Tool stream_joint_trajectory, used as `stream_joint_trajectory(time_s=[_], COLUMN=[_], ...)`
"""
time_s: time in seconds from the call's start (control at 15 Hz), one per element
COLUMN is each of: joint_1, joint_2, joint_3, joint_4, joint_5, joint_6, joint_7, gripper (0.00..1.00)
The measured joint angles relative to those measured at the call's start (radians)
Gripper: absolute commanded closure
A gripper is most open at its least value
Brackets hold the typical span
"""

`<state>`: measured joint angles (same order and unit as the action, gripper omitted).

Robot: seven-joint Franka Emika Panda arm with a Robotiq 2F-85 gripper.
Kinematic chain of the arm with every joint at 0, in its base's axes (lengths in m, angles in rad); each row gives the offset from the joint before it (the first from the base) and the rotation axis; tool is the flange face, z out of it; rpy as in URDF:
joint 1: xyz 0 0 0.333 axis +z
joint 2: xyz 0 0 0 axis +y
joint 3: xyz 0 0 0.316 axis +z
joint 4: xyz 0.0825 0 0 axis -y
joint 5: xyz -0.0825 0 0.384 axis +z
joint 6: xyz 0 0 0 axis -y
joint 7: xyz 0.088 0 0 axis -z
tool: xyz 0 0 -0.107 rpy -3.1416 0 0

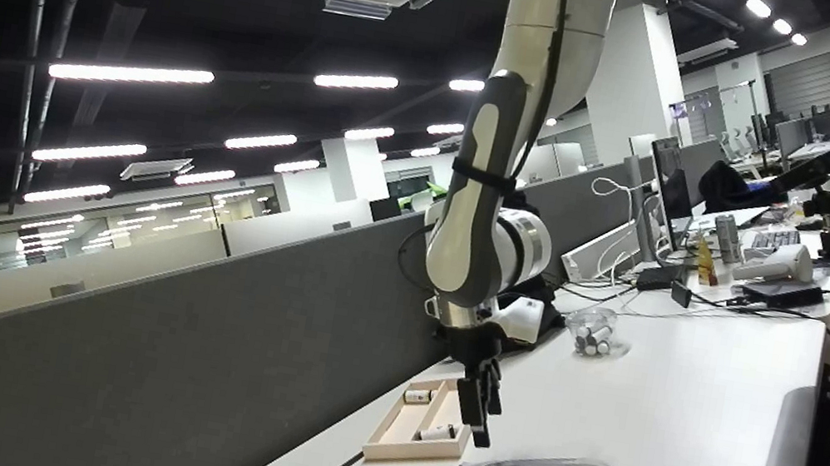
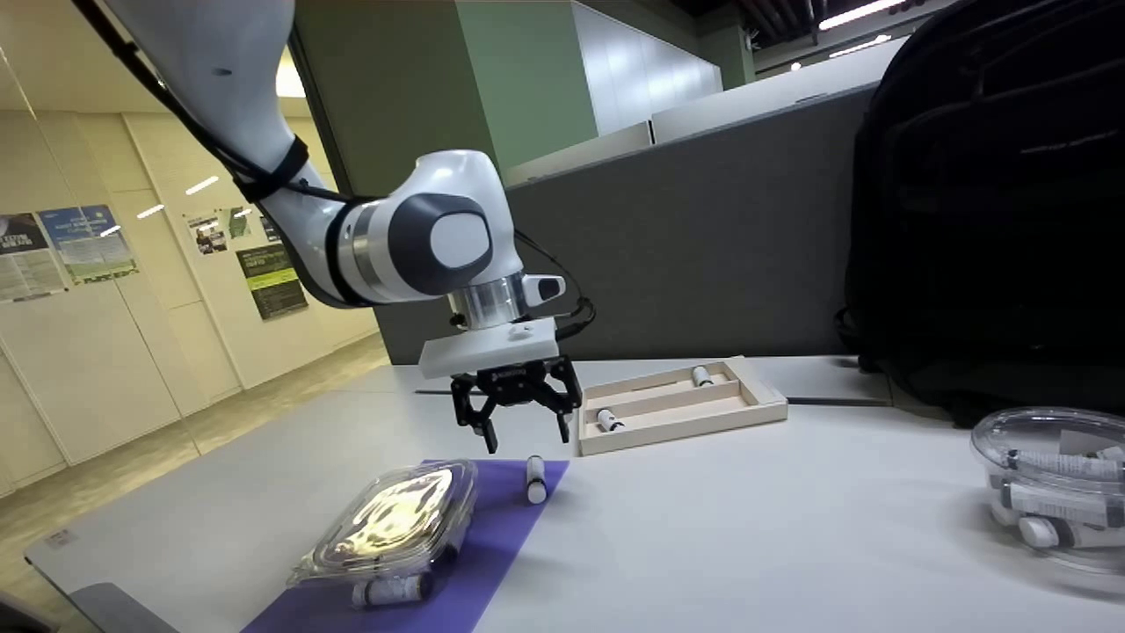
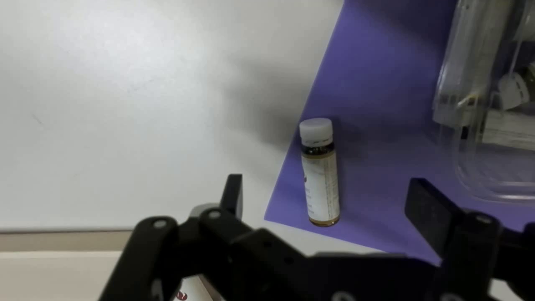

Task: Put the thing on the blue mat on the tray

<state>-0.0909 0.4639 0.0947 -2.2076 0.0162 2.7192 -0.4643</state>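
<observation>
A small brown bottle with a white cap and label (image 3: 321, 184) lies near a corner of the blue mat (image 3: 376, 96). It also shows on the mat in an exterior view (image 2: 535, 481). My gripper (image 2: 528, 438) is open and empty above the mat's far end, its fingers pointing down. In the wrist view the two fingertips (image 3: 325, 182) stand on either side of the bottle, apart from it. The light wooden tray (image 2: 685, 430) lies beyond the mat, with one bottle in each of its two compartments. Its edge shows at the wrist view's lower left (image 3: 58, 256).
A clear plastic box (image 2: 395, 519) with several bottles stands on the mat beside the lone bottle. A round clear tub of bottles (image 2: 1055, 501) stands on the table. A black backpack (image 2: 993, 220) and a grey partition (image 2: 703, 246) stand behind.
</observation>
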Motion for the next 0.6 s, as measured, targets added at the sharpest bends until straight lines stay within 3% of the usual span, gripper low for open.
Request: stream_joint_trajectory(time_s=[0.4, 0.47, 0.53, 0.6], joint_1=[-0.017, -0.017, -0.017, -0.016], joint_2=[0.098, 0.117, 0.134, 0.150], joint_3=[-0.001, -0.001, -0.001, -0.001], joint_4=[0.087, 0.103, 0.118, 0.131], joint_5=[-0.005, -0.013, -0.022, -0.034], joint_6=[-0.004, -0.005, -0.006, -0.007], joint_7=[0.000, 0.000, 0.000, 0.000], gripper=[0.00, 0.25, 0.26, 0.33])
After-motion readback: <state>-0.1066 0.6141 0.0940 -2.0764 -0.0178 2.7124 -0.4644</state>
